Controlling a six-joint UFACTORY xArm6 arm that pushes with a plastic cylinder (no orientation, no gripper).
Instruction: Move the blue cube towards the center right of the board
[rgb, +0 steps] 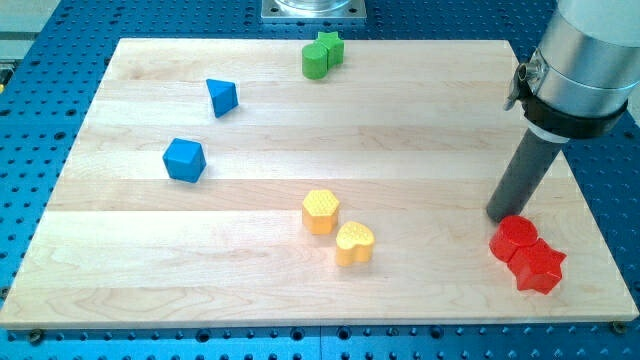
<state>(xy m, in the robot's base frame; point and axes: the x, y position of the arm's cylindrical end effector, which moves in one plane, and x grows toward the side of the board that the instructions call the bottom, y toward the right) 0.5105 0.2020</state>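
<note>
One blue cube (184, 160) sits mid-left on the worktop (420, 150), well apart from my tip (497, 217) at right beside the red blocks (527, 254); no jawed end effector; advise circling to its left face.

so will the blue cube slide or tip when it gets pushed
The blue cube looks squat and flat-bottomed on the smooth wooden board, so it likely slides rather than tips. An off-centre push would probably spin it. My tip is far off, beside the red blocks.
</note>
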